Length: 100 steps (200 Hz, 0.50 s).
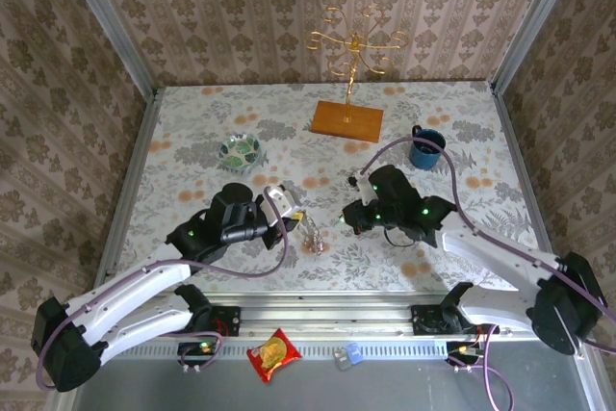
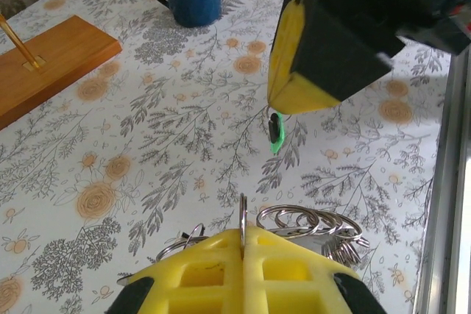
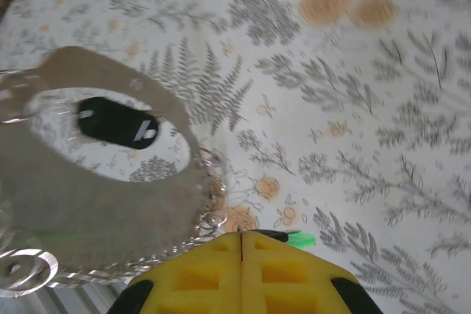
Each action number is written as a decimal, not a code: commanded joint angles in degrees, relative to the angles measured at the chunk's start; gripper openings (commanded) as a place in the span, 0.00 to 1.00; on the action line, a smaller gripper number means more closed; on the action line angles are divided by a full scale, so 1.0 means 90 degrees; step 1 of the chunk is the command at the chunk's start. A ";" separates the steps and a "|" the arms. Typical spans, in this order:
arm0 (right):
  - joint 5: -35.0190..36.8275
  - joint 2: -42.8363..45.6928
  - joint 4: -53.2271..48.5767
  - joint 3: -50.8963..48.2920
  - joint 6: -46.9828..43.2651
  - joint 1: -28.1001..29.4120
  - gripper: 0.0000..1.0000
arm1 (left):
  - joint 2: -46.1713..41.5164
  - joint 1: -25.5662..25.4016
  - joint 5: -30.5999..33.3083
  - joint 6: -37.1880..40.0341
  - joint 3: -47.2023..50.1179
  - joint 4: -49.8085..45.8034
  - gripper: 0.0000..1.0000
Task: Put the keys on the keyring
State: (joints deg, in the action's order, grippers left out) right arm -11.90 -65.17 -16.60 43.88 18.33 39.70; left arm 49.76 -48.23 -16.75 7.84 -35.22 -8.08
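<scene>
The L gripper (image 1: 289, 209) is near the middle of the table (image 1: 192, 122), a bit to the left. Its yellow fingers (image 2: 213, 277) are pressed tight together. They pinch one thin metal ring (image 2: 243, 215) of the keyring (image 1: 313, 238), and the ring stands up on its edge between them. A bunch of more metal rings (image 2: 313, 224) fans out just to the right of the fingers, well above the table.

The R gripper (image 1: 348, 220) is just across from it, tips facing the L one, w/ a small gap between. Its jaws are closed too — they hold the green key (image 2: 276, 134). In the L wrist view the key hangs down from the tip of the yellow pad, above the flowery table top and a bit behind the pinched ring. It is near the ring but not touching it.

In the R wrist view only the green end (image 3: 299, 239) pokes out beside the shut fingers. The grey-brown strap loop (image 3: 88, 211) is big and blurry on the left, w/ small rings (image 3: 210, 207) along its edge. I can't tell if the strap rests on the table.

Other stuff: a blue mug (image 1: 426, 148) far right, a patterned bowl (image 1: 240, 150) far left, a wood base (image 1: 346, 120) w/ a gold wire stand (image 1: 354, 45) at the back — and a red packet (image 1: 274, 353) down by the arm bases.
</scene>
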 commanded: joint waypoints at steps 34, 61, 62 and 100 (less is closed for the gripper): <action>-0.0305 0.0568 0.0388 -0.0070 -0.1675 0.0273 0.00 | -0.0072 -0.0138 -0.0247 -0.0544 -0.0045 0.0387 0.00; -0.0352 0.0657 0.0925 -0.0261 -0.1945 0.0367 0.00 | -0.0072 -0.0144 -0.0236 -0.0544 -0.0085 0.0272 0.00; -0.0340 0.0658 0.0945 -0.0264 -0.1947 0.0375 0.00 | -0.0071 -0.0147 -0.0232 -0.0541 -0.0083 0.0272 0.00; -0.0265 0.0715 0.1515 -0.0393 -0.1961 0.0480 0.00 | -0.0003 -0.0169 -0.0172 -0.0521 -0.0145 0.0338 0.00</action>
State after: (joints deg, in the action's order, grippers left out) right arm -13.78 -60.12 -8.29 41.12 3.07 43.40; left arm 49.78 -49.17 -17.61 4.21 -35.22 -7.05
